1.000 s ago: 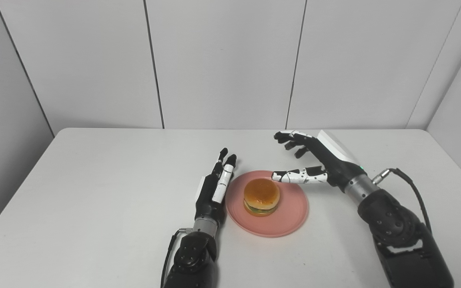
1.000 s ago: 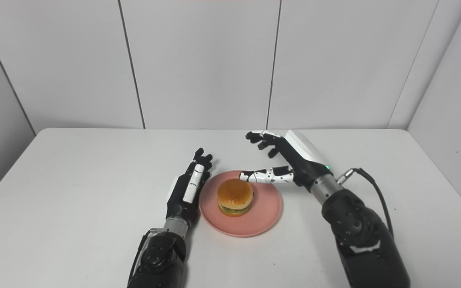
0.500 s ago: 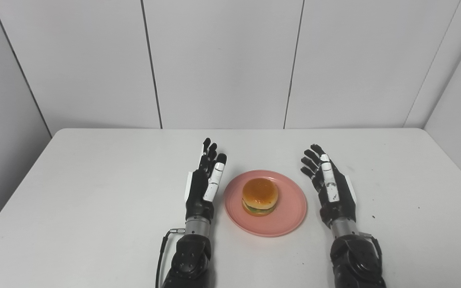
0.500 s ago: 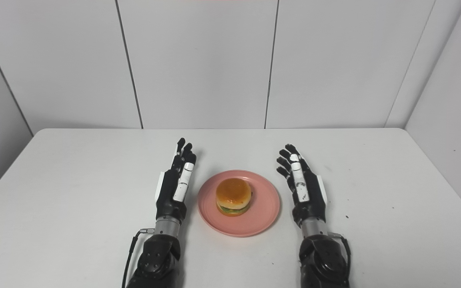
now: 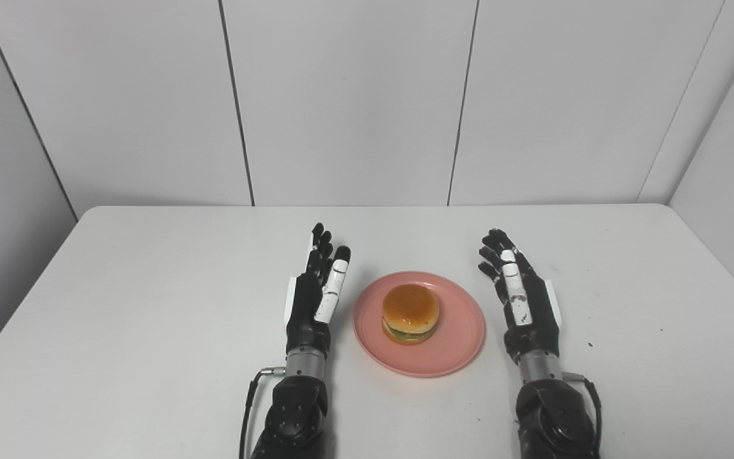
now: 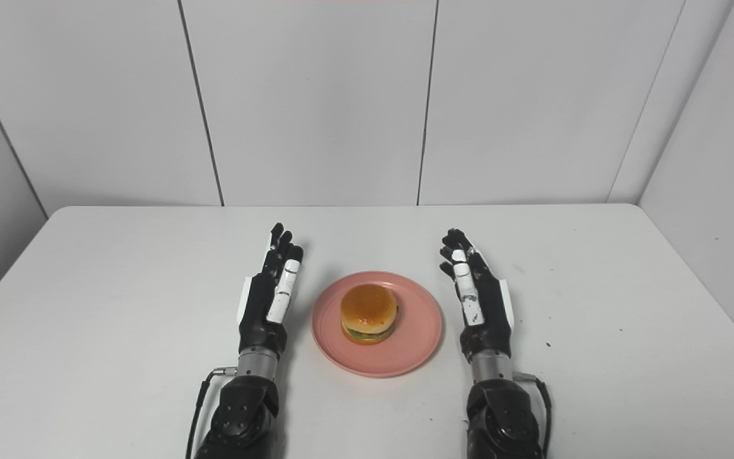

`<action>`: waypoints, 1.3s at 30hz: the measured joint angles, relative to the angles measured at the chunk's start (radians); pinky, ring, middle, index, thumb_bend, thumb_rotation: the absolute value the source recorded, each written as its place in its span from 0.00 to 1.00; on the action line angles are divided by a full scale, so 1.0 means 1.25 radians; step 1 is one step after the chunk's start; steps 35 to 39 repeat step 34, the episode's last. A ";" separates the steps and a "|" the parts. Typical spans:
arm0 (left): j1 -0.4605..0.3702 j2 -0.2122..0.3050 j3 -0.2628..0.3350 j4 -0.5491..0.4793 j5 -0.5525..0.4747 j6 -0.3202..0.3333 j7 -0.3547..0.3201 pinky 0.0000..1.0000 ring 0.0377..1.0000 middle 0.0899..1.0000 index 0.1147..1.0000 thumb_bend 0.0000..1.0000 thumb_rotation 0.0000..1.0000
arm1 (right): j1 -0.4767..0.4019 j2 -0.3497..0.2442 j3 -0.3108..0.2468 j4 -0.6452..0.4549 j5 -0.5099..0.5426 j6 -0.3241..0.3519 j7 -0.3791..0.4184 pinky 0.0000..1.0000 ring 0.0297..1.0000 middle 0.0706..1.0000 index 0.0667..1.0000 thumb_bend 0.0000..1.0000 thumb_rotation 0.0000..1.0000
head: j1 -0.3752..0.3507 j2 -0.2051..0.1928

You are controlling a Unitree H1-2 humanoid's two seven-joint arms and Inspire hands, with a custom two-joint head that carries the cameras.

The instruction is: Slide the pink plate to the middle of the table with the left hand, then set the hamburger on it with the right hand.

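While the hamburger [image 5: 410, 313] sits on the pink plate [image 5: 453, 347], your left hand [image 5: 313, 298] and right hand [image 5: 524, 303] flank its rim, fingers straight and spread, holding nothing.

Hamburger [image 5: 410, 313] upright on pink plate [image 5: 456, 347]

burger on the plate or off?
On. The hamburger sits upright near the middle of the pink plate; both hands are open, clear of it.

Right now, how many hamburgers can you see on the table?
1. The hamburger sits on the pink plate in the middle of the table, between the two open hands. Nothing seems to hide another.
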 measured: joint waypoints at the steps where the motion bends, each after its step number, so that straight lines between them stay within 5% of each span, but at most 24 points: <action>1: 0.001 0.000 0.004 -0.001 -0.007 0.006 -0.001 1.00 1.00 0.98 1.00 0.73 0.78 | 0.001 -0.001 0.005 0.001 -0.010 -0.011 -0.007 0.94 0.89 0.86 0.81 0.80 0.81 | 0.000 0.000; 17: 0.004 0.003 0.013 -0.010 -0.024 0.041 -0.005 1.00 0.98 0.96 1.00 0.71 0.81 | 0.007 -0.019 0.044 0.007 -0.029 -0.049 -0.027 1.00 0.96 0.93 0.87 0.81 0.87 | 0.001 0.004; 29: 0.005 0.002 0.009 -0.009 -0.001 0.031 0.028 1.00 1.00 0.99 1.00 0.70 0.82 | 0.019 -0.022 0.043 -0.024 0.064 0.044 0.010 1.00 0.99 0.97 0.93 0.88 0.90 | -0.004 0.011; 34: 0.039 0.009 0.005 -0.070 0.001 0.049 0.021 1.00 1.00 1.00 1.00 0.73 0.83 | 0.041 -0.018 0.042 -0.066 0.085 0.092 0.017 0.99 0.98 0.96 0.91 0.87 0.86 | -0.013 0.022; 39: 0.039 0.009 0.005 -0.070 0.001 0.049 0.021 1.00 1.00 1.00 1.00 0.73 0.83 | 0.041 -0.018 0.042 -0.066 0.085 0.092 0.017 0.99 0.98 0.96 0.91 0.87 0.86 | -0.013 0.022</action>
